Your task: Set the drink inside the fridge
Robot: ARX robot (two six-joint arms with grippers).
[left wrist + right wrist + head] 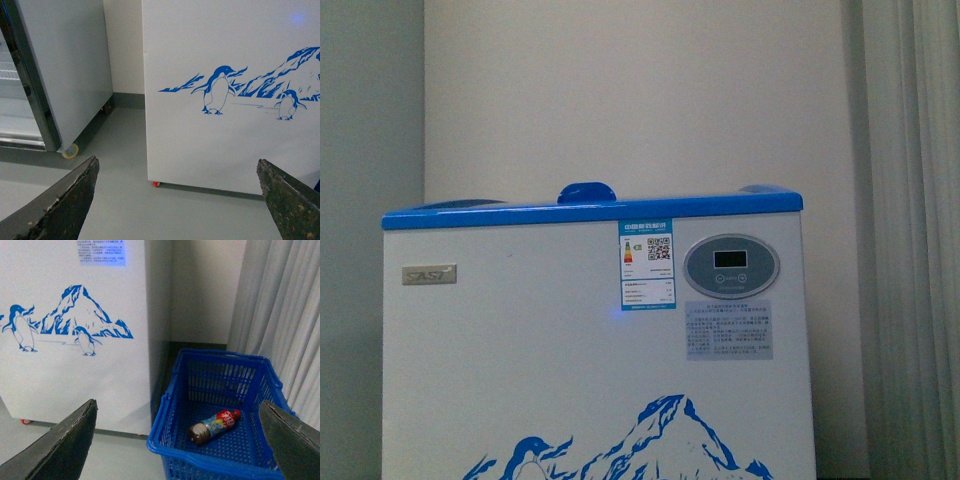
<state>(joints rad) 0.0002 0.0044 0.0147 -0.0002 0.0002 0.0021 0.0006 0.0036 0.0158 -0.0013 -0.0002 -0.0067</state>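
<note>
Tall grey cabinet [65, 65] — blue plastic basket [220, 380], pale curtain [280, 315]

Left jaws spread wide, holding nothing, right jaws spread wide, holding nothing

Soft, even, cool light reaches me in all 3 views, shadows faint; front view hazy, left fingers [65, 200] and right fingers [60, 440] blurred.
</note>
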